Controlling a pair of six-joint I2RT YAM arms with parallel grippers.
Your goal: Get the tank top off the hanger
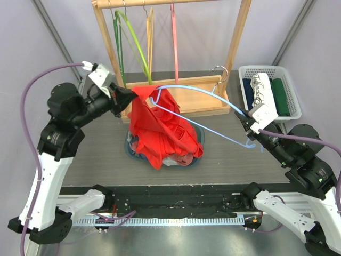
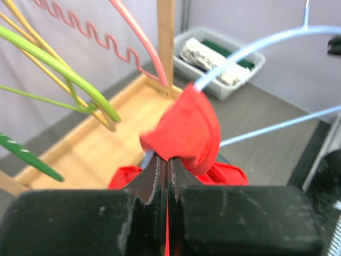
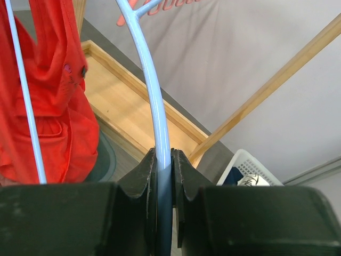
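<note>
The red tank top (image 1: 160, 128) hangs bunched from the left end of a light-blue hanger (image 1: 213, 93) held over the middle of the table. My left gripper (image 1: 128, 98) is shut on the tank top's upper edge, where the fabric (image 2: 186, 128) folds over the hanger's tip (image 2: 250, 48); the jaws (image 2: 168, 162) pinch red cloth between them. My right gripper (image 1: 249, 124) is shut on the hanger's right end. In the right wrist view the blue bar (image 3: 152, 80) runs up out of the closed jaws (image 3: 164, 157), with the tank top (image 3: 53, 96) hanging at the left.
A wooden rack (image 1: 181, 101) stands behind, with green (image 1: 130, 37), yellow (image 1: 150, 32) and pink (image 1: 174, 37) hangers on its rail. A white basket (image 1: 269, 90) of folded clothes sits at the back right. A dark teal basket stands under the tank top.
</note>
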